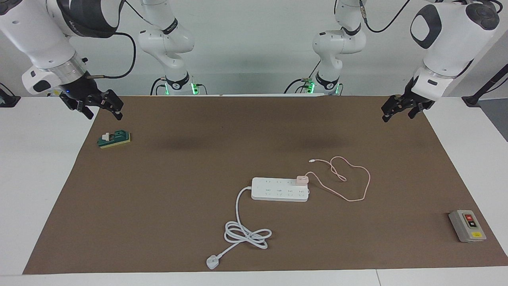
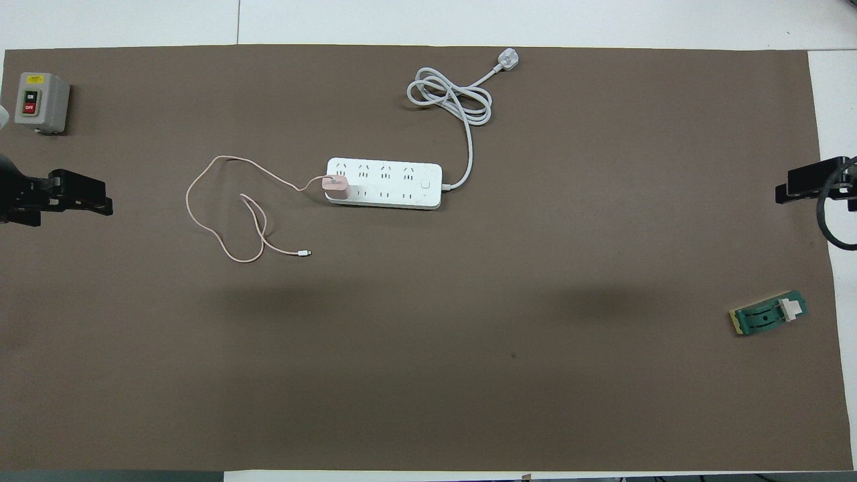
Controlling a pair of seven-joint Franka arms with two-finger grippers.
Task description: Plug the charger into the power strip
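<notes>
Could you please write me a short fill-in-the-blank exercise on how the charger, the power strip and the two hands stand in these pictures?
1. The pink charger sits on the ____ end of the power strip that lies toward the left arm.
2. The left hand and the right hand each hold ____.
3. The power strip's white plug lies ____ on the mat.
4. The grey switch box lies toward the ____ arm's end of the table.

Missing words: socket; nothing; loose; left
</notes>
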